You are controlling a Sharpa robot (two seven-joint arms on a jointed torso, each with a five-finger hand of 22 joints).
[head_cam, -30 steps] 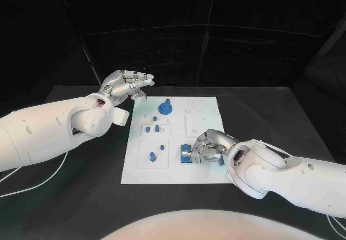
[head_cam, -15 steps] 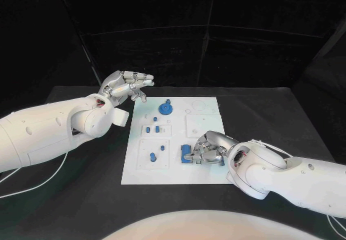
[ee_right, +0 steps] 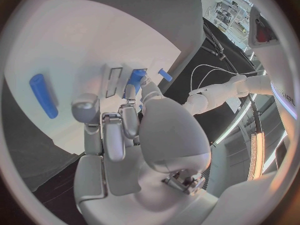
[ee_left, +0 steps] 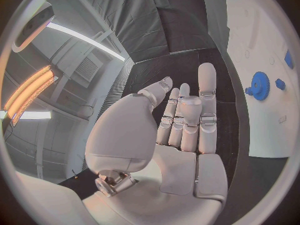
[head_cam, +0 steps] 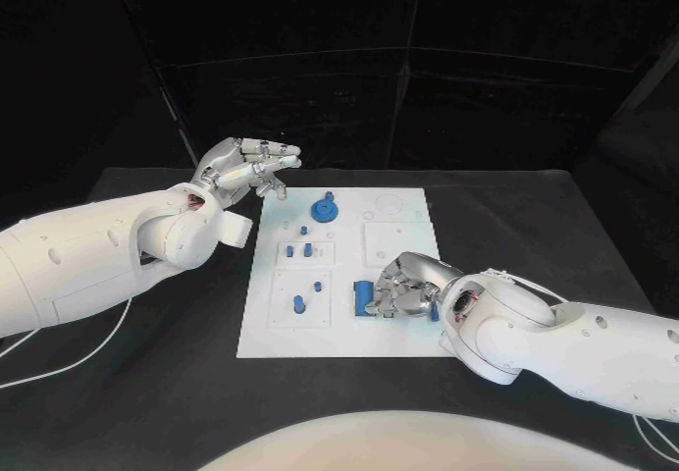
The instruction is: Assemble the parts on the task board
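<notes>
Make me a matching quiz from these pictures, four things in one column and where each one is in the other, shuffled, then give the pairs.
Things:
1. left hand
2. right hand
3. blue gear
4. task board

Places:
A. middle of the black table
B. raised off the board's far left corner, holding nothing
C. far end of the board
D. low over the board's near right part, at a blue part

Pairs: 1-B, 2-D, 3-C, 4-A

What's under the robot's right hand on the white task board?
The right hand sits over the white task board's near right part. A blue oblong part lies beside its fingers, another blue piece at the fingertips. Whatever lies beneath the palm is covered.
</notes>
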